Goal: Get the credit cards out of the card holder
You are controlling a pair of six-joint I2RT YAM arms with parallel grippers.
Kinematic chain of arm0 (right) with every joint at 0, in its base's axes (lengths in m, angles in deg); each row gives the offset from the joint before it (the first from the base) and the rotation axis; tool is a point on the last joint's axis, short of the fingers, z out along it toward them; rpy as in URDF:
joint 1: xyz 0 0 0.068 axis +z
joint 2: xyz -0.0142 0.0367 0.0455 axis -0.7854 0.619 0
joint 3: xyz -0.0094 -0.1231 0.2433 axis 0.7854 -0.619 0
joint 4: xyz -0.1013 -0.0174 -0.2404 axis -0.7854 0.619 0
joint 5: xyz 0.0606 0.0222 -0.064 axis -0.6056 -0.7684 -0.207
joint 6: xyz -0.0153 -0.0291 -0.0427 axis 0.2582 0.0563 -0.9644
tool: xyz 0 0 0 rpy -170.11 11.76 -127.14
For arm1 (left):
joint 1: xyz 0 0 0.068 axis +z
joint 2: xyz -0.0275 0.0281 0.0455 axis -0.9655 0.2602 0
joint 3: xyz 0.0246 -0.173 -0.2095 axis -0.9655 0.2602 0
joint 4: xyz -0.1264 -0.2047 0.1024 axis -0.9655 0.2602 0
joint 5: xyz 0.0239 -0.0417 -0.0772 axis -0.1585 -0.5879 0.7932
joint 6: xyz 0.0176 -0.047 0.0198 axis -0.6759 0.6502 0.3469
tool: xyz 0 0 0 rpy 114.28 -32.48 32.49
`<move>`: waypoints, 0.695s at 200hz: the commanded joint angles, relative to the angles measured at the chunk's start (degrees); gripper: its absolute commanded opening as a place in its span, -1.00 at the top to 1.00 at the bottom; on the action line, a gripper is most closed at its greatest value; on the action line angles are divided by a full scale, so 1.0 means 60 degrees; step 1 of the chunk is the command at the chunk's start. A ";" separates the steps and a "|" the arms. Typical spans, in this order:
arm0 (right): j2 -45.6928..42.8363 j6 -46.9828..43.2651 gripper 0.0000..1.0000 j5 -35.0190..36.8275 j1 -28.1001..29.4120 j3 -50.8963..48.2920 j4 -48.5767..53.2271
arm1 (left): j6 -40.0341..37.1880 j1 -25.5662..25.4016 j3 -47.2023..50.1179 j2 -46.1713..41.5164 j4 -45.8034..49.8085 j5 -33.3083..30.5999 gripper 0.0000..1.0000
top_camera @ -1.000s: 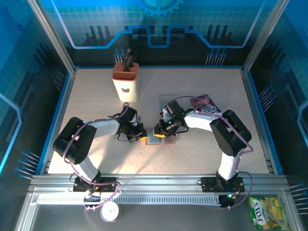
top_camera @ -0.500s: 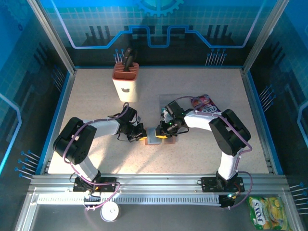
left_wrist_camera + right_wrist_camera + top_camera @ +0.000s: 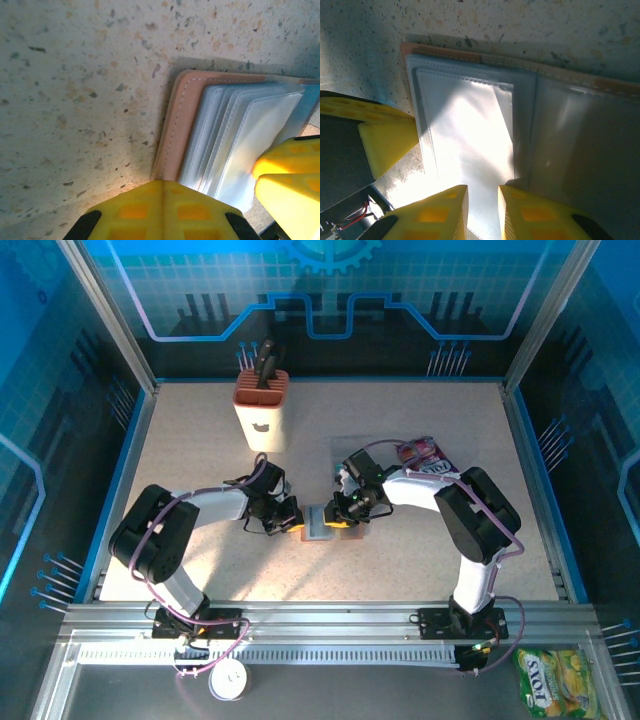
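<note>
Card holder: the small flat brown leather-look bifold card holder [image 3: 320, 527] is lying open at mid-table on the speckled beige table [image 3: 200, 460]. It is sitting between the two grippers, with its clear blue-grey inner sleeves [image 3: 465, 130] facing up.
Credit cards: glare is washing over the sleeves, so I cannot tell whether any credit cards are sitting inside.
Left gripper: the yellow-fingered left gripper [image 3: 160, 186] is meeting the holder's brown stitched edge with its tip. Its fingers are sitting together with no gap showing; whether they are pinching the cover, I cannot tell.
Right gripper: the yellow-fingered right gripper [image 3: 482, 202] is hanging over the sleeved panel. Its fingers are standing narrowly apart, with the bright sleeve running under the slim gap.
Spacing: the two grippers are sitting near each other without touching, at opposite edges of the same panel.
Purple snack packet: the glossy purple snack packet [image 3: 425, 455] is lying behind the right arm, just beside a clear plastic tray [image 3: 350, 448].
Block: a cream block with a brown top and black handles [image 3: 262, 405] is standing upright near the far edge.
</note>
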 commanded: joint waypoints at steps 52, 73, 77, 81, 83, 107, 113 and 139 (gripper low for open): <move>0.0006 -0.0003 0.51 0.0045 -0.0138 -0.0314 -0.0052 | -0.0107 0.0001 -0.0504 -0.0832 0.0901 -0.0289 0.85; -0.0025 0.0043 0.51 -0.0005 -0.0174 -0.0363 -0.0166 | 0.0064 -0.0005 -0.0571 -0.1024 0.0809 -0.0098 0.82; -0.0025 0.0056 0.51 -0.0004 -0.0177 -0.0379 -0.0194 | 0.0110 -0.0009 -0.0585 -0.1040 0.0754 -0.0036 0.82; -0.0043 0.0057 0.52 -0.0003 -0.0176 -0.0396 -0.0227 | 0.0170 -0.0009 -0.0600 -0.1042 0.0702 0.0021 0.81; -0.0038 0.0061 0.52 -0.0003 -0.0183 -0.0406 -0.0238 | 0.0185 -0.0013 -0.0608 -0.1042 0.0679 0.0060 0.81; 0.0013 0.0116 0.52 -0.0075 -0.0221 -0.0505 -0.0414 | 0.0393 -0.0107 -0.0687 -0.0938 0.0420 0.0288 0.76; 0.0020 0.0157 0.52 -0.0098 -0.0234 -0.0534 -0.0457 | 0.0420 -0.0133 -0.0725 -0.0903 0.0403 0.0298 0.75; 0.0003 0.0284 0.52 -0.0219 -0.0295 -0.0705 -0.0755 | 0.0921 -0.0189 -0.0626 -0.0596 -0.0239 0.0949 0.67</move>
